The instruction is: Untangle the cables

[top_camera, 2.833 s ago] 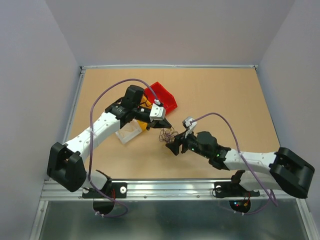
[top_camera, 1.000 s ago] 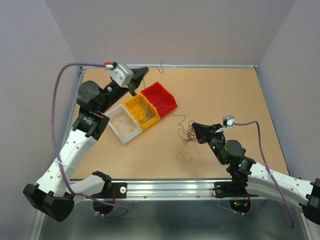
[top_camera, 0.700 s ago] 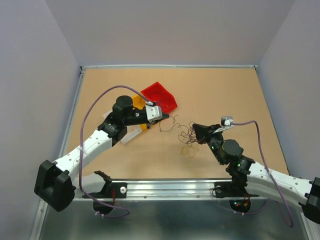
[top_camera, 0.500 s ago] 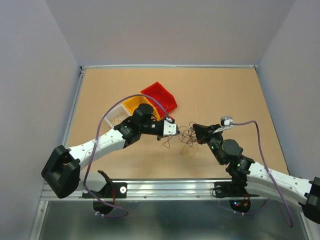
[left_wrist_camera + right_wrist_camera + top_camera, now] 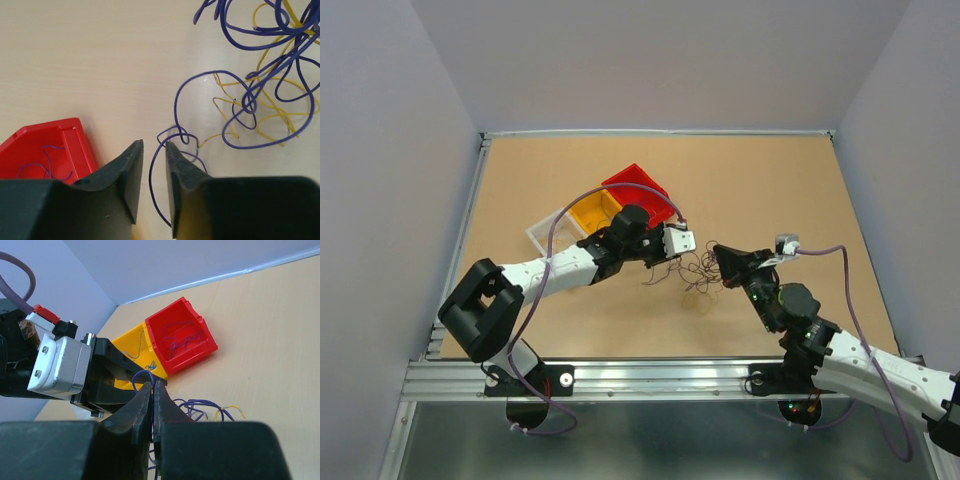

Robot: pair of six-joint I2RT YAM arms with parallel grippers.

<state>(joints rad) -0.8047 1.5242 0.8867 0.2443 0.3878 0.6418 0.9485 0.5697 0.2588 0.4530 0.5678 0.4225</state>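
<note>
The cables (image 5: pixel 696 272) lie as a loose clump of thin purple and yellow wires mid-table between the two grippers. My left gripper (image 5: pixel 669 260) hovers at the clump's left edge; in the left wrist view its jaws (image 5: pixel 154 146) stand apart with one purple loop (image 5: pixel 159 170) running through the gap, untouched on both sides. The main tangle (image 5: pixel 262 85) spreads to the upper right of that view. My right gripper (image 5: pixel 722 257) sits at the clump's right edge, shut (image 5: pixel 152 385) on a purple cable whose small loop (image 5: pixel 141 374) sticks out above the tips.
A red bin (image 5: pixel 638 190), a yellow bin (image 5: pixel 588 212) and a clear bin (image 5: pixel 545 230) stand in a row at the back left, behind the left arm. Purple wire lies in the red bin (image 5: pixel 180 335). The left gripper's body (image 5: pixel 65 365) is close in front of the right one.
The left arm came down lower at the clump, and its jaws went from shut to apart. The right gripper closed on its cable and rose.
</note>
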